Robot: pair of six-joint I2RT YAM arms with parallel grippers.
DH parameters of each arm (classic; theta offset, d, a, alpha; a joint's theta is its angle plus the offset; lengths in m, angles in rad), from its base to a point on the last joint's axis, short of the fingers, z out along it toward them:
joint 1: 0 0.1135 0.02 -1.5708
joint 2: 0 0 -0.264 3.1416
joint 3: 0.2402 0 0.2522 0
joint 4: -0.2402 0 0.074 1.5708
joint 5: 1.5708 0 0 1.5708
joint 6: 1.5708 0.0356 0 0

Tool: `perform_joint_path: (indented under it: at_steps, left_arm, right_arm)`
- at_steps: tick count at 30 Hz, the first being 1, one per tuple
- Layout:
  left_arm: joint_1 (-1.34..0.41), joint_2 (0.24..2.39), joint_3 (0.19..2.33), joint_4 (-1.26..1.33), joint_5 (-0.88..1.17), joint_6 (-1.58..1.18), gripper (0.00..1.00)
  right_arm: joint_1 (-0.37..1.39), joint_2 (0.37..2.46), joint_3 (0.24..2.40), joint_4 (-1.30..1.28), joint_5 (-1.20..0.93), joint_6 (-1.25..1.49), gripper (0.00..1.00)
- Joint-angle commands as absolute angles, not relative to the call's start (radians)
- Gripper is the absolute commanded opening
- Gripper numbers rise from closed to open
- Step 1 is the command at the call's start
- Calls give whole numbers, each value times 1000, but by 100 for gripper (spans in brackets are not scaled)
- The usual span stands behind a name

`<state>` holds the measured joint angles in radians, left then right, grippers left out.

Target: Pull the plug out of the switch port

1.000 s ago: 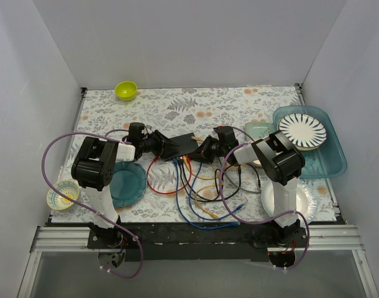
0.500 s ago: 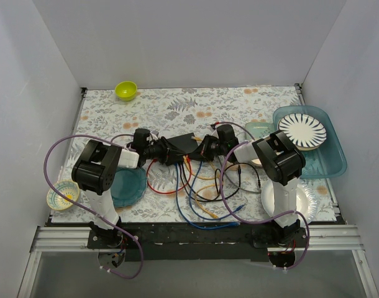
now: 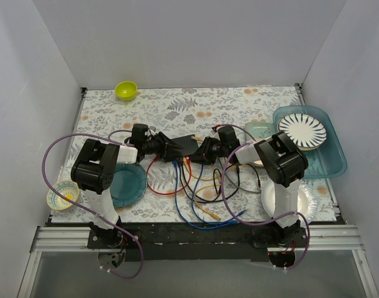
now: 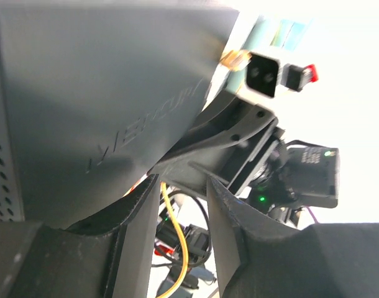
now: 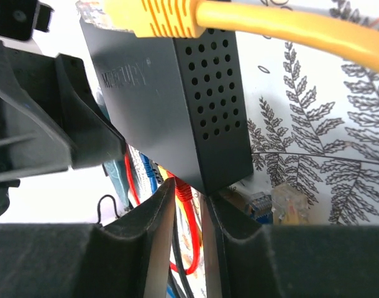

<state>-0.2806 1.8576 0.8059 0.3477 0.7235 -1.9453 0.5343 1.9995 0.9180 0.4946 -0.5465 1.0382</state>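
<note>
The switch is a flat dark box in the middle of the table, with several coloured cables running from its near edge. My left gripper is at its left end and looks part open; the switch fills the left wrist view against the left finger. In the right wrist view the switch is tilted up off the cloth. My right gripper is at its right end, fingers nearly together on a red plug at the switch's lower edge.
Loose red, blue, black and yellow cables lie in front of the switch. A yellow cable crosses above it, and unplugged clear plugs lie beside it. Nearby are a teal plate, lime bowl, blue tray and white plate.
The left gripper and the switch's left end hardly moved. The right gripper stayed nearly in place against the switch's right end. The cable loops shifted.
</note>
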Motion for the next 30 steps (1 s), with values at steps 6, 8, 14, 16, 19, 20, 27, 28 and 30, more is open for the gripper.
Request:
perform_joint_path:
  at_steps: [6, 8, 14, 16, 19, 20, 27, 28, 30]
  left_arm:
    - [-255, 1858, 884, 324, 716, -1927, 36]
    - [-253, 1879, 874, 314, 716, -1922, 36]
    - [-253, 1896, 830, 322, 722, -1914, 36]
    - [-255, 1898, 824, 319, 723, -1913, 36]
    - [-255, 1901, 821, 319, 726, -1907, 36]
    - [-255, 1901, 824, 318, 727, -1907, 36]
    - [-253, 1911, 844, 311, 732, -1904, 36]
    - [-253, 1914, 848, 311, 735, -1904, 36]
    - [-253, 1922, 850, 317, 738, -1907, 36]
  right_arm:
    - [540, 2026, 953, 515, -565, 1108, 32]
    - [540, 2036, 957, 515, -560, 1120, 32]
    - [540, 2068, 953, 598, -558, 1184, 32]
    - [540, 2074, 957, 621, -555, 1206, 32]
    - [540, 2086, 986, 623, -560, 1212, 32]
    - [540, 2089, 991, 629, -558, 1213, 32]
    - [540, 2089, 1017, 575, -624, 1140, 36]
    - [538, 2079, 1008, 578, -632, 1128, 37]
    - [540, 2072, 985, 592, -641, 1120, 40]
